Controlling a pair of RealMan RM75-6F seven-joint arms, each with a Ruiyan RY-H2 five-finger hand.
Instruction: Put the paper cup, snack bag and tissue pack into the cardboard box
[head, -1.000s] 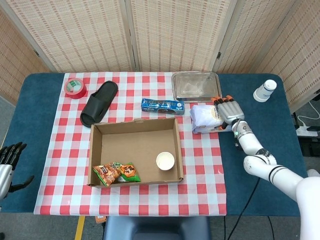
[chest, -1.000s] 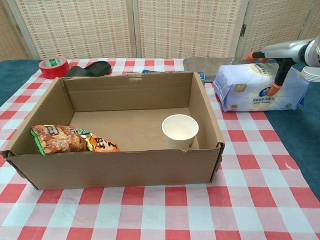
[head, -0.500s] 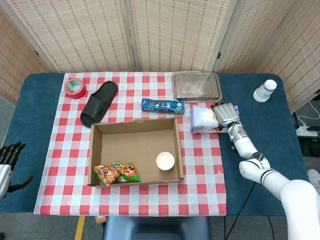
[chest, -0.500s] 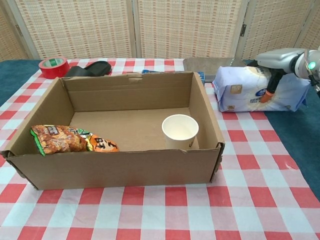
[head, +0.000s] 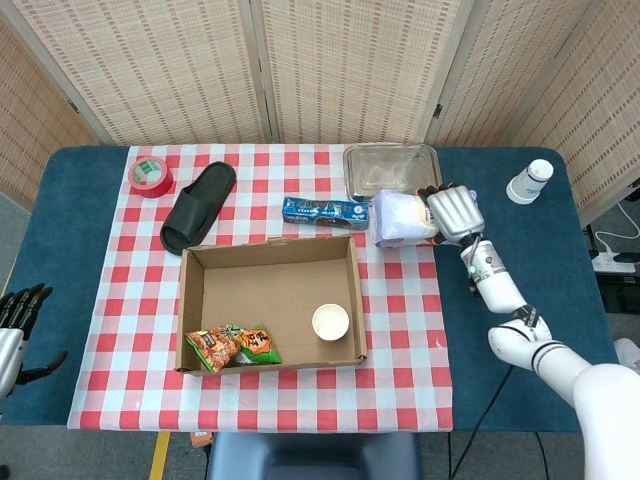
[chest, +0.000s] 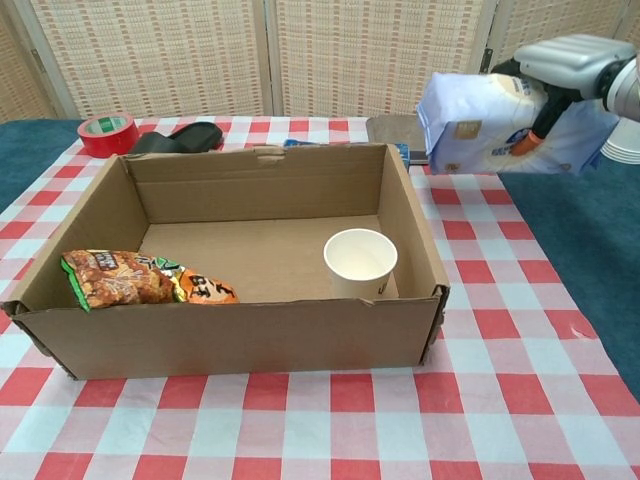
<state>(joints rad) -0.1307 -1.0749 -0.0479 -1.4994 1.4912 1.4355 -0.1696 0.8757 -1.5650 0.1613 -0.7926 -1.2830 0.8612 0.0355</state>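
Gripping the soft, crinkly plastic tissue pack (chest: 478, 128), right hand (chest: 562, 62) above checked tablecloth (chest: 500, 300).

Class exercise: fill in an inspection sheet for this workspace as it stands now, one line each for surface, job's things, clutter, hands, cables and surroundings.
Surface: table with a blue cover and a red-checked cloth.
Job's things: paper cup upright and snack bag lying inside the cardboard box; tissue pack held in the air, right of the box and outside it.
Clutter: red tape roll, black slipper, blue packet, metal tray, stacked white cups.
Hands: right hand grips the tissue pack; left hand over the table's left end, holding nothing, fingers apart.
Cables: white power strip and cable on the floor, far right.
Surroundings: woven folding screens behind the table.
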